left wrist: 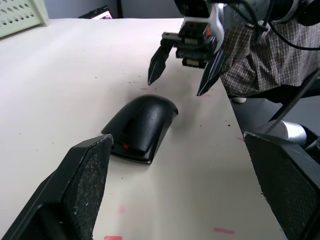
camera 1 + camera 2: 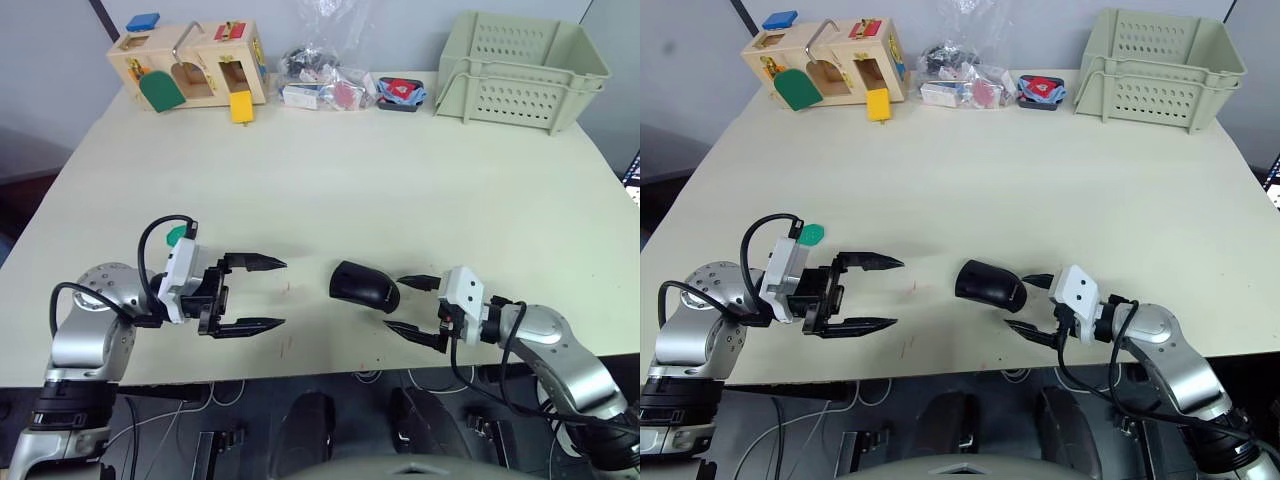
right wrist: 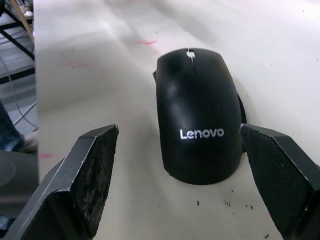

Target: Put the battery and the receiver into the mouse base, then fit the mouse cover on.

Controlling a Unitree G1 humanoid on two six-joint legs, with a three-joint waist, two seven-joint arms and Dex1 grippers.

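Observation:
The mouse cover (image 2: pixel 365 284), a glossy black shell with white lettering (image 3: pixel 201 133), lies on the mouse base near the table's front edge. The mouse base (image 1: pixel 131 152) shows as a low black rim with a bit of red under the shell. My right gripper (image 2: pixel 392 301) is open just to the mouse's right, its fingers (image 3: pixel 92 170) on either side of the mouse's rear end without touching it. My left gripper (image 2: pixel 283 293) is open about a hand's width to the mouse's left, holding nothing. The battery and the receiver are hidden.
A flat green piece (image 2: pixel 176 235) lies by my left wrist. At the back stand a wooden toy box (image 2: pixel 190 65), bags of small parts (image 2: pixel 320 80) and a pale green basket (image 2: pixel 520 70). The table's front edge (image 2: pixel 330 372) runs just in front of both grippers.

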